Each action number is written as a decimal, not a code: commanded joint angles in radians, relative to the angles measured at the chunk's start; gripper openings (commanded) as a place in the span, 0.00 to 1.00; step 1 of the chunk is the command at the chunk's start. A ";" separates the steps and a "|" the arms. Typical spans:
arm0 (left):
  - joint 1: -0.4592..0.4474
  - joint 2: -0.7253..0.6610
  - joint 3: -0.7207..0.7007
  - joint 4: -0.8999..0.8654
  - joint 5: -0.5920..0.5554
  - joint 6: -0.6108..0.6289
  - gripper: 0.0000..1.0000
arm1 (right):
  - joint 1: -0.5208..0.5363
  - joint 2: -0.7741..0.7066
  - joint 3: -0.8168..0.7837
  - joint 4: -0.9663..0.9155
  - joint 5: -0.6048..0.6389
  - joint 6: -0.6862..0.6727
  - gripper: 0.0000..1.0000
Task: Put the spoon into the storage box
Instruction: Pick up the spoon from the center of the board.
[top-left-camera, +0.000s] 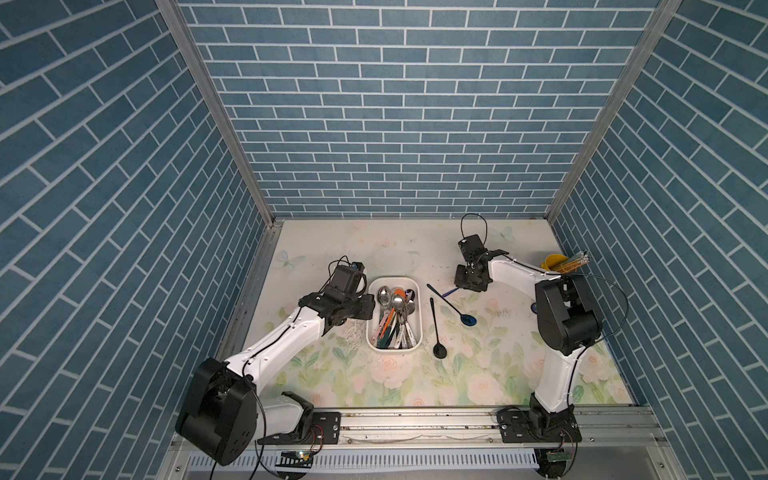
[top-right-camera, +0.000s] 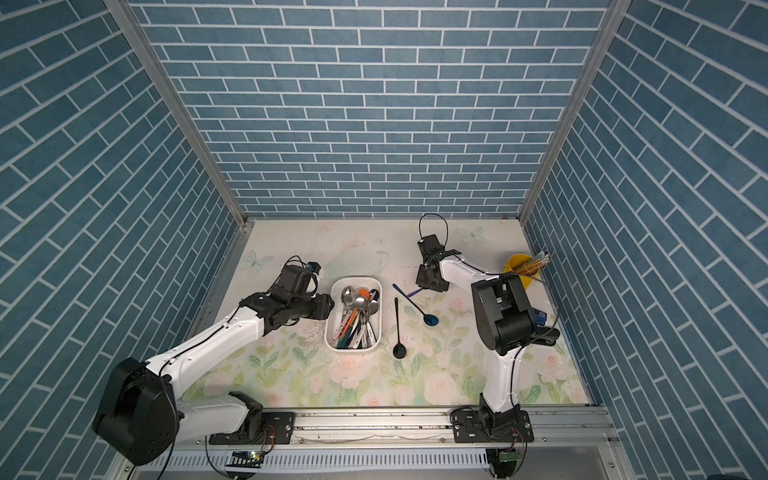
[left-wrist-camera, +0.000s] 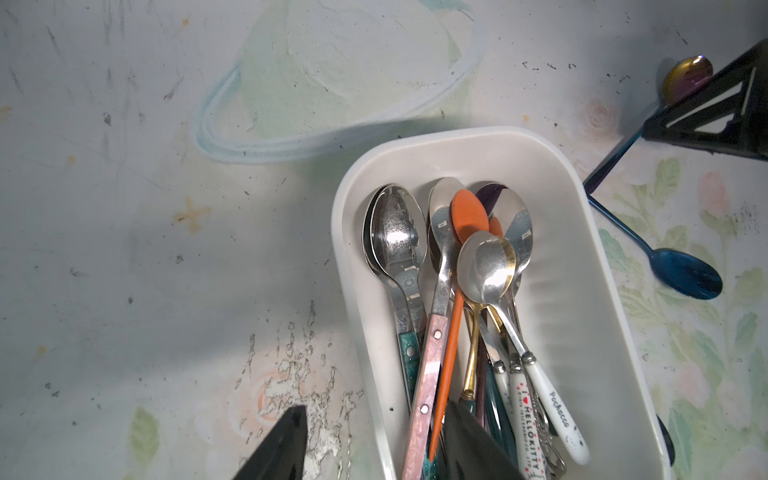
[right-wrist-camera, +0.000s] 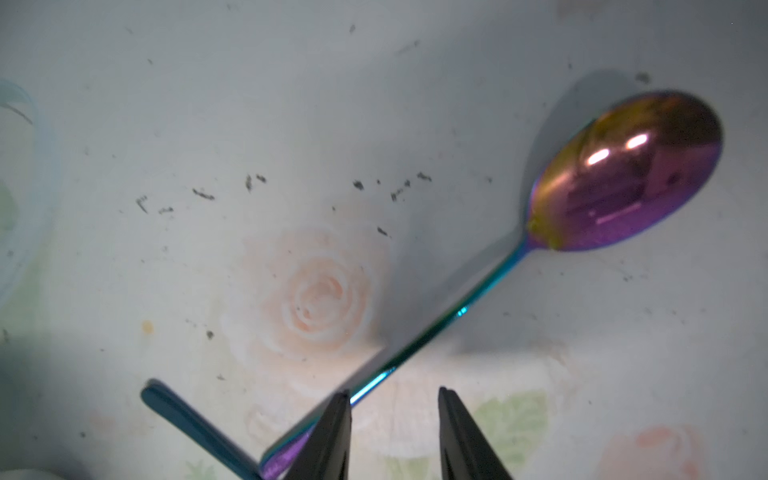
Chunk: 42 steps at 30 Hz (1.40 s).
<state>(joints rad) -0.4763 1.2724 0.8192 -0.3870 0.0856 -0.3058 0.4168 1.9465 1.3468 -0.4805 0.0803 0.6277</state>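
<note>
The white storage box (top-left-camera: 392, 350) (top-right-camera: 353, 348) (left-wrist-camera: 457, 137) sits mid-table and holds several spoons. My left gripper (top-left-camera: 366, 309) (left-wrist-camera: 376, 411) is open and straddles the box's wall, one finger over the table and one over the handles inside. An iridescent spoon (right-wrist-camera: 623, 174) (left-wrist-camera: 685, 77) lies flat on the mat right of the box. Its handle end rests on the handle of a blue spoon (top-left-camera: 451, 305) (right-wrist-camera: 187, 419). My right gripper (top-left-camera: 467, 286) (right-wrist-camera: 395, 399) hangs open just above the iridescent handle, which runs under one finger. Nothing is between the jaws.
A black spoon (top-left-camera: 436, 328) (top-right-camera: 398, 328) lies right of the box, bowl toward the front. A yellow cup with pencils (top-left-camera: 555, 264) stands at the right wall. A small blue item (top-right-camera: 539, 318) and a black clip (top-right-camera: 544, 336) lie behind the right arm.
</note>
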 joint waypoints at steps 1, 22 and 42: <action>-0.002 -0.018 -0.017 -0.006 -0.017 -0.008 0.58 | -0.018 0.032 0.035 0.020 0.021 -0.008 0.39; -0.004 -0.021 -0.029 -0.006 -0.035 -0.004 0.59 | -0.039 0.064 0.110 -0.048 0.076 -0.088 0.39; -0.004 -0.018 -0.026 -0.007 -0.032 0.000 0.59 | -0.061 0.012 0.046 -0.095 0.067 -0.084 0.41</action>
<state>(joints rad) -0.4763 1.2716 0.8032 -0.3859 0.0669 -0.3061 0.3595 1.9446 1.3983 -0.5583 0.1360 0.5674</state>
